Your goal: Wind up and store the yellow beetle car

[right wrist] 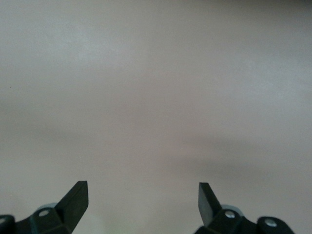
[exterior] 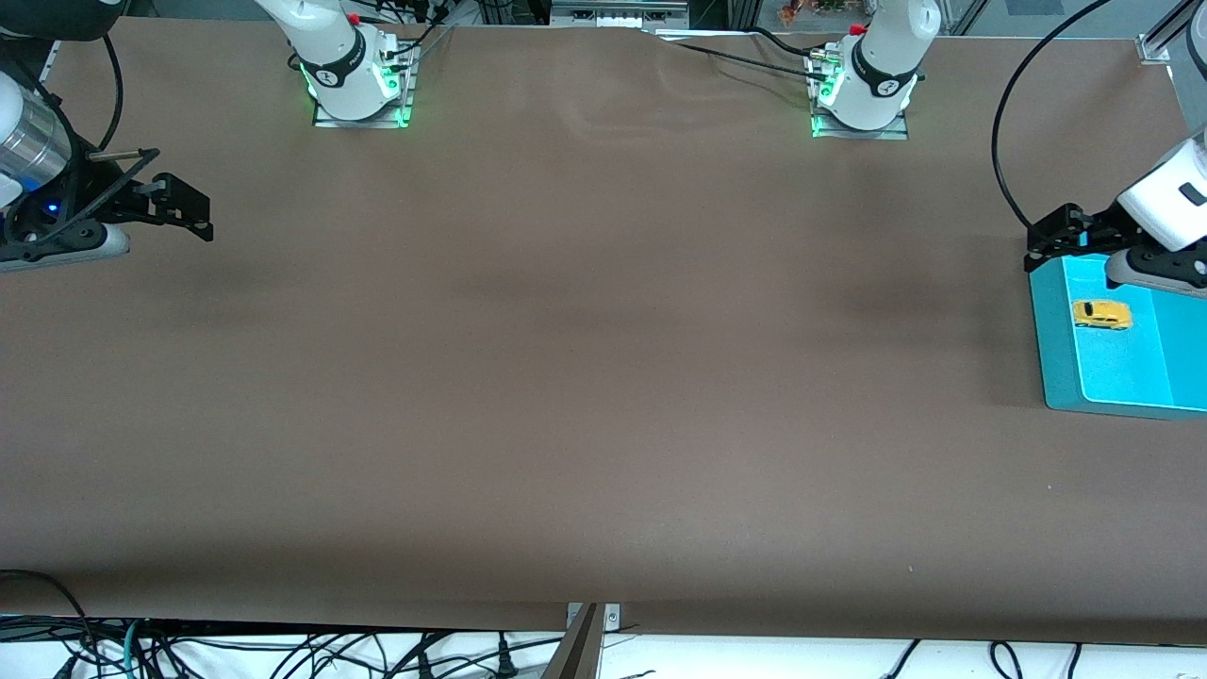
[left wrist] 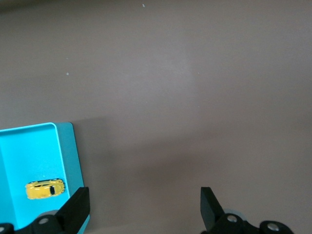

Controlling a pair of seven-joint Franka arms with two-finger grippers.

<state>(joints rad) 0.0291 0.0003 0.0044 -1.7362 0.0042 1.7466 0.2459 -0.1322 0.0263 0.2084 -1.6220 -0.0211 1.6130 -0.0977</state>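
The yellow beetle car lies in the teal tray, long axis running three to nine o'clock. The left gripper hangs over the tray's edge, the right gripper over bare table; both gape wide, empty.

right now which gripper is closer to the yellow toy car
The left gripper, open over the teal tray's edge with the yellow toy car inside. The right gripper waits open at the right arm's end.

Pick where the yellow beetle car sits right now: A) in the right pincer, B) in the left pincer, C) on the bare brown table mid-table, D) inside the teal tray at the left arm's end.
D: the yellow beetle car lies on the floor of the teal tray, with the open left pincer clear of it.
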